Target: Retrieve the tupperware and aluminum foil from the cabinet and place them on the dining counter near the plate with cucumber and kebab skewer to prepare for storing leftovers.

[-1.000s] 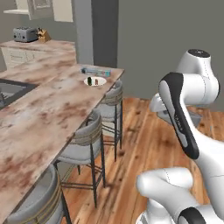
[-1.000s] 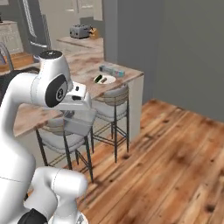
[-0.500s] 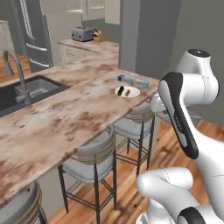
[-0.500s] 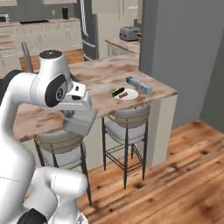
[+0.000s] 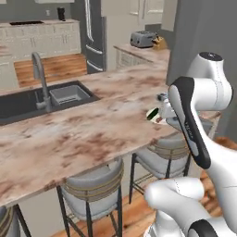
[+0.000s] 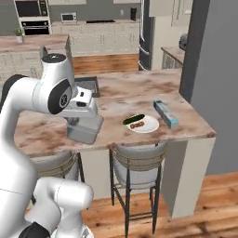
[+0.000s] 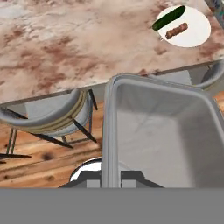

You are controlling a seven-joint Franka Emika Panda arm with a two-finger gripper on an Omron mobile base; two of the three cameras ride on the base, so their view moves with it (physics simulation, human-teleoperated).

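Pink-brown marbled dining counter (image 6: 121,95) with dark inset sink (image 5: 28,102), grey tupperware (image 6: 85,129) held off the counter's near edge, jaws clamped on its rim, aluminum foil (image 6: 166,114) just beside the white plate (image 6: 148,126) of cucumber (image 7: 169,18) and kebab skewer (image 7: 176,30)

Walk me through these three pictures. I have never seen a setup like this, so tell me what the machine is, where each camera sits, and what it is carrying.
This is a white robot arm on a driving base in a rendered kitchen. Two pictures come from cameras on the base, behind the arm to its left and right. The third looks along the end effector, which is shut on the rim of a grey tupperware. Ahead is the dining counter with its sink. On it lie a white plate with cucumber and kebab skewer, and beside it the aluminum foil carton. Stools stand below.
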